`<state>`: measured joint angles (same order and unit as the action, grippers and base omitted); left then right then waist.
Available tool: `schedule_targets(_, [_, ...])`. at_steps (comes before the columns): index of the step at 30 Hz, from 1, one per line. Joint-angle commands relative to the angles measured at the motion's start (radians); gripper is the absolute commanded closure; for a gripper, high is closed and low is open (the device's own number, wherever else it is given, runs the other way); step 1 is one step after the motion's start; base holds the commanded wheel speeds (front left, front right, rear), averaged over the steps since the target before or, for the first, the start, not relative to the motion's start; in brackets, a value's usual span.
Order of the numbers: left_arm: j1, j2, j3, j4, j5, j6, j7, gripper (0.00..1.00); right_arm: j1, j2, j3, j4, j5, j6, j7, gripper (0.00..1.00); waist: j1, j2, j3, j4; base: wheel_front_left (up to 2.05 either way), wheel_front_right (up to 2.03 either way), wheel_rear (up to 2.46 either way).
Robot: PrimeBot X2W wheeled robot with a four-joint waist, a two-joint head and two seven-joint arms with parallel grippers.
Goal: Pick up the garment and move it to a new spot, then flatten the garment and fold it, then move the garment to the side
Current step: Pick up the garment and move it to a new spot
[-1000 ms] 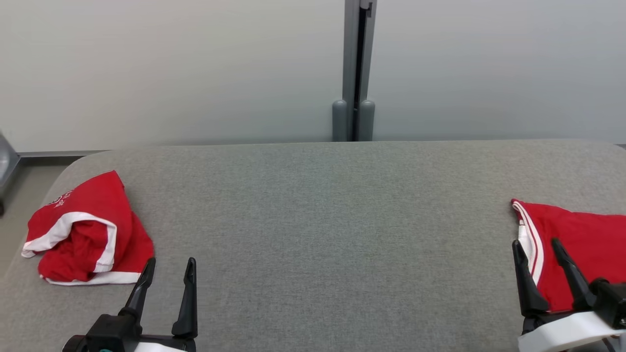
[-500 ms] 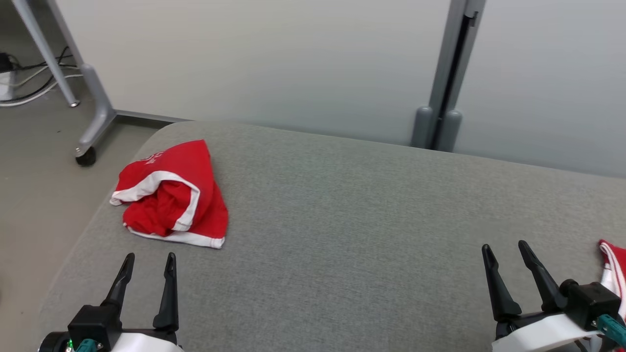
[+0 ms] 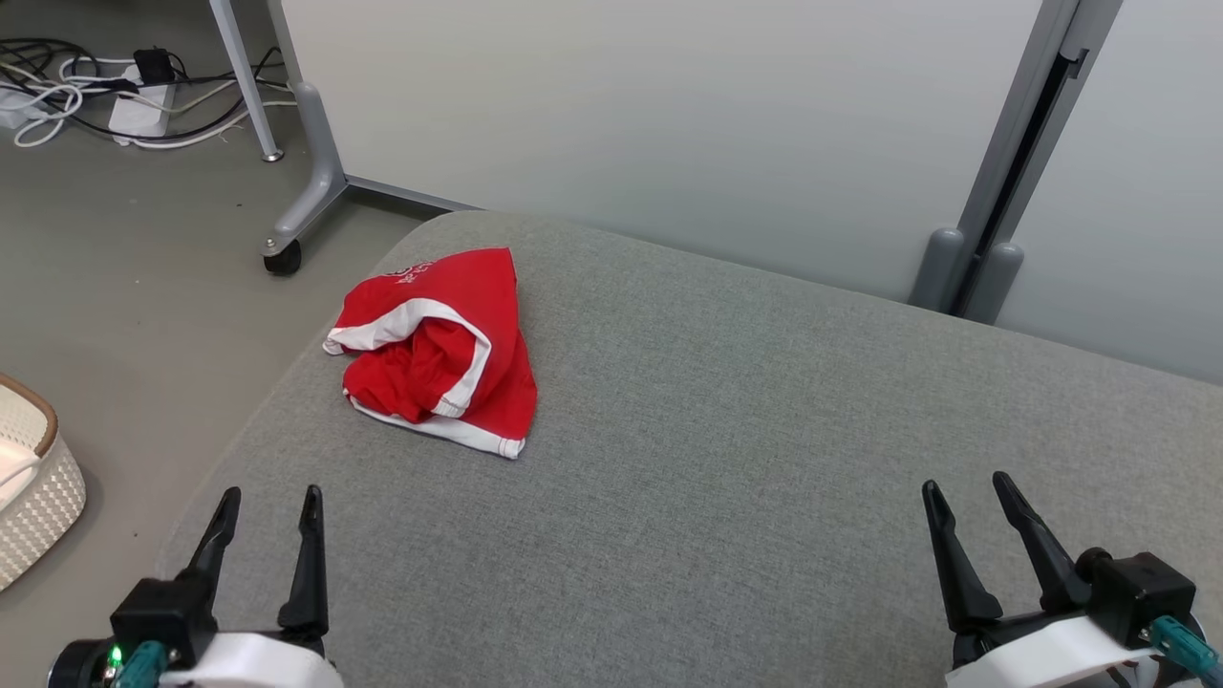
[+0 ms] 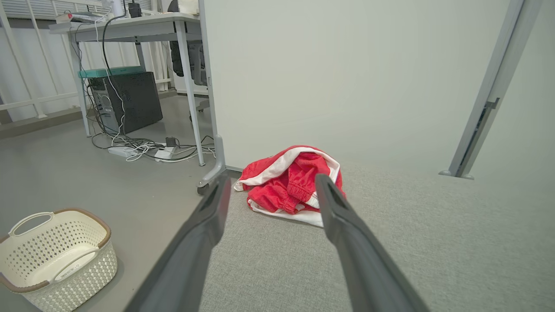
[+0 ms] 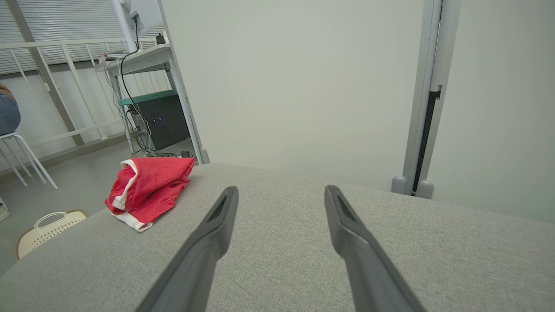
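The crumpled red garment with white trim (image 3: 435,349) lies in a loose heap on the far left part of the soft grey cloth-topped counter (image 3: 726,478), close to its rounded left corner. One white band curls over the top of the heap. A white hem runs along its near edge.

The left tool (image 3: 269,492) is at the near left edge of the counter, well apart from the garment. Its two dark fingers are spread wide with nothing between them. In the left wrist view the heap sits right between those fingers, so this tool is aimed at it. The right tool (image 3: 964,481) is at the near right, much further from the heap, also spread wide and empty.

On the floor to the left stands a white plastic basket with holes and a brown rim (image 3: 38,487). Further back is a grey desk leg on a wheel (image 3: 304,191).

The step in hand looks like the first one — reaching the garment to pick it up. To do it well, I think the left tool should go straight ahead, then come down from above. A push from the side could shove the heap off the left edge. It should pinch the thick, high part of the heap, not the thin hem — a thin edge may slip out. Then it should lift high enough that no cloth drags.
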<state>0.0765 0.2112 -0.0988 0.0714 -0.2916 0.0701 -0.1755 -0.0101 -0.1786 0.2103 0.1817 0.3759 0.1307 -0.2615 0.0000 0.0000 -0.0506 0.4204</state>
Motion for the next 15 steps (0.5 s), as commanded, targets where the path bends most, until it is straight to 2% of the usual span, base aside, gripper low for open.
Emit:
schedule_targets(1, [-0.029, 0.01, -0.001, 0.001, 0.001, -0.006, 0.016, 0.0, -0.002, -0.007, 0.001, -0.003, 0.005, 0.001, -0.005, 0.0, 0.0, 0.0, 0.004, -0.003, 0.0, 0.0, 0.0])
schedule_targets(7, [-0.191, 0.044, 0.0, 0.064, -0.078, -0.061, 0.214, 0.0, -0.037, -0.037, 0.001, -0.018, 0.009, 0.001, -0.005, 0.0, 0.0, 0.0, 0.064, -0.038, 0.0, 0.0, 0.0])
schedule_targets(15, [-0.504, 0.104, 0.042, 0.274, -0.221, -0.137, 0.448, 0.0, -0.12, -0.073, 0.021, -0.032, 0.011, 0.001, 0.001, 0.0, 0.0, 0.0, 0.219, -0.137, 0.0, 0.0, 0.0])
